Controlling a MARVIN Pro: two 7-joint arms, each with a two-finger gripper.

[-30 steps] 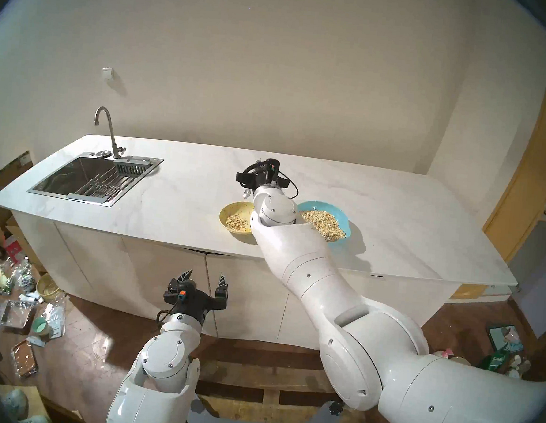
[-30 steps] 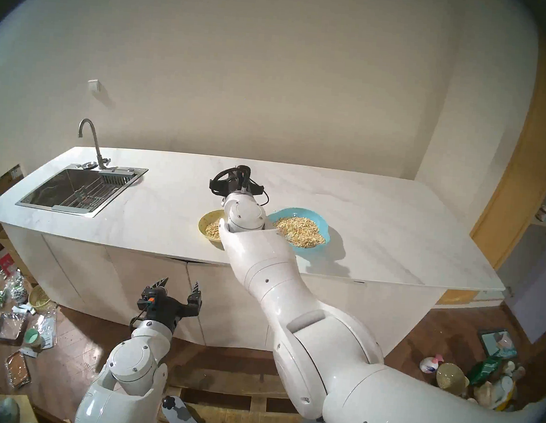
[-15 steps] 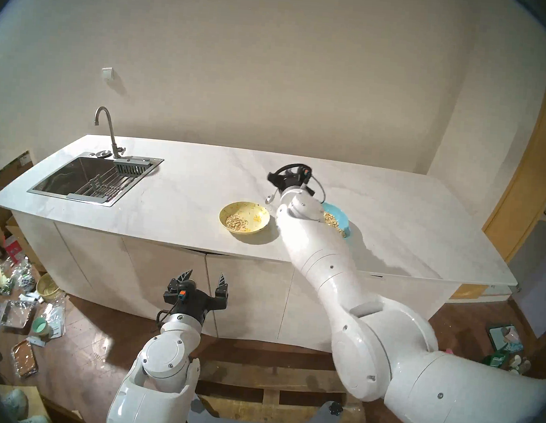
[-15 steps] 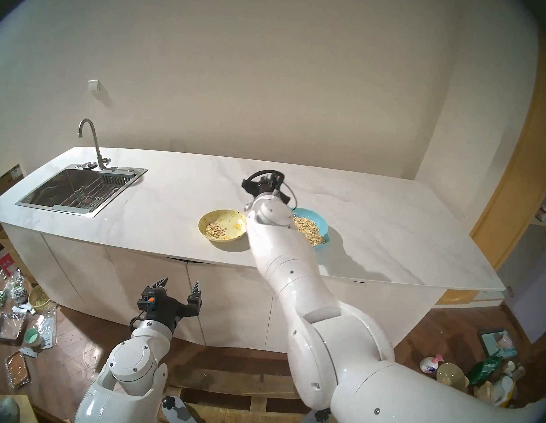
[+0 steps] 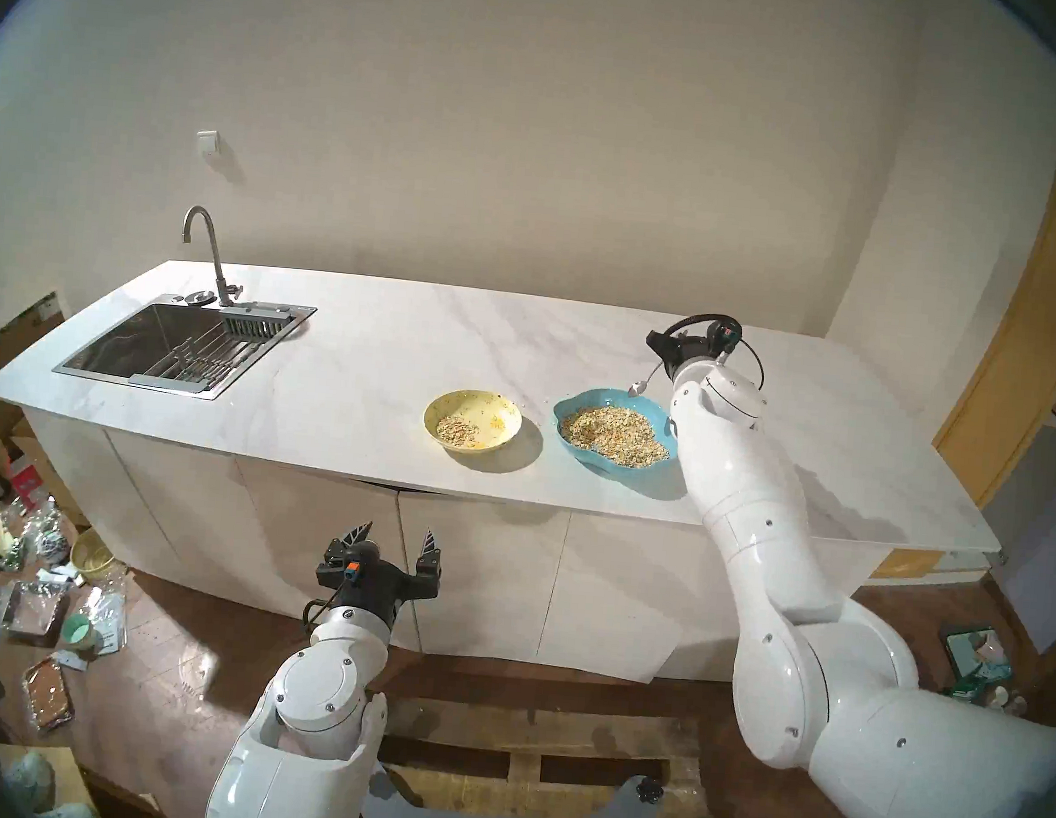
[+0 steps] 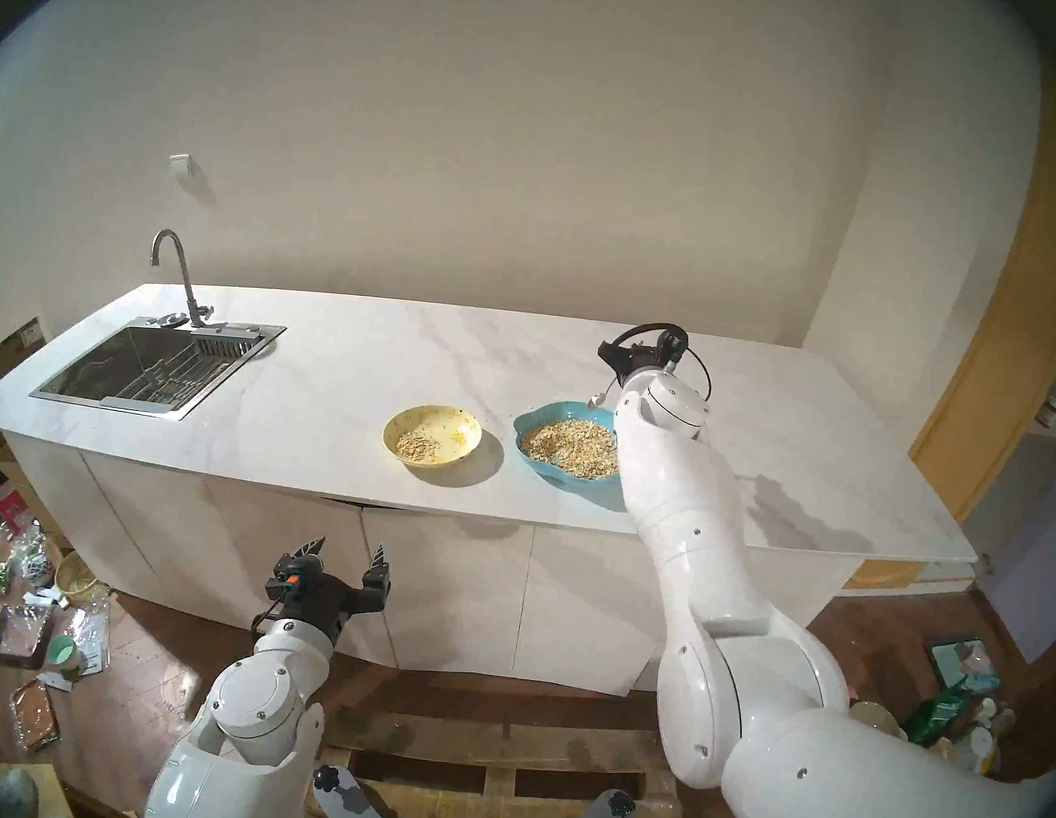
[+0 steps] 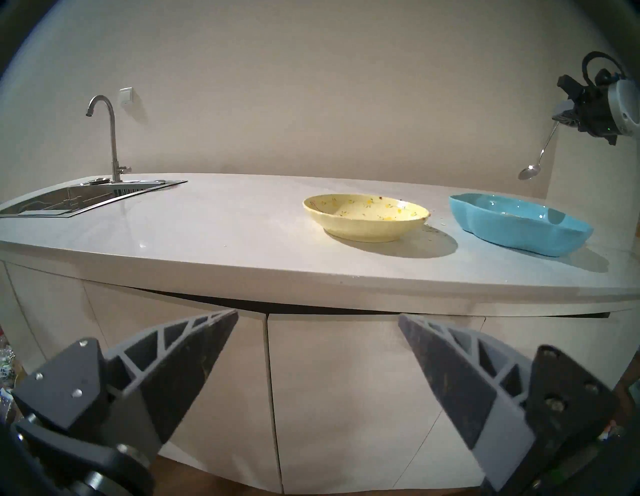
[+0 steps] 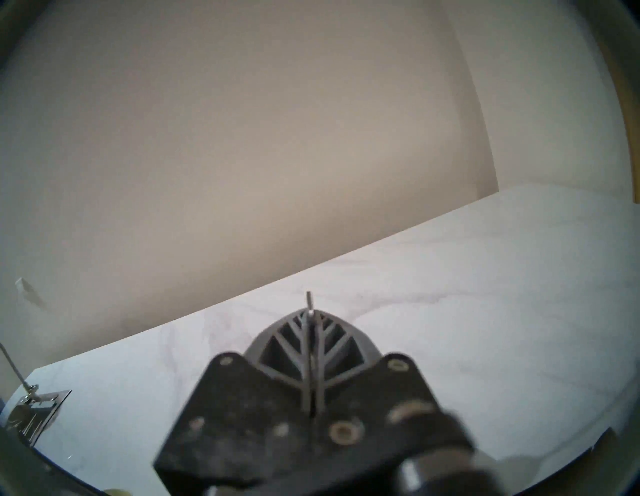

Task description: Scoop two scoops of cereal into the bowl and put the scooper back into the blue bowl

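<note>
Two bowls sit near the centre in my head view: the yellow bowl [image 5: 473, 418] with a small patch of cereal [image 5: 456, 429], and just beside it the blue bowl [image 5: 615, 436] holding the main heap. My right gripper [image 7: 562, 116], at the upper right of the left wrist view, is clamped shut on the handle of the scooper [image 7: 542, 156]; the spoon hangs slanting down with its bowl end above the far rim of the blue bowl, not touching it. My left gripper [image 5: 394, 538] waits low in the frame in front of the cabinet doors, fingers spread and empty.

I judge the step to be bringing the spoon over the blue bowl. To do it well I would lower gently, lead with the spoon end into the heap, and keep the thin handle from twisting between the pads.

I cannot tell whether this is a second scoop or the return. The spoon looks empty but is too small to be sure. My right wrist view shows the closed fingers [image 8: 294, 334], the handle tip, the counter, the wall and the sink with its tap; only a sliver of the yellow bowl appears there.
</note>
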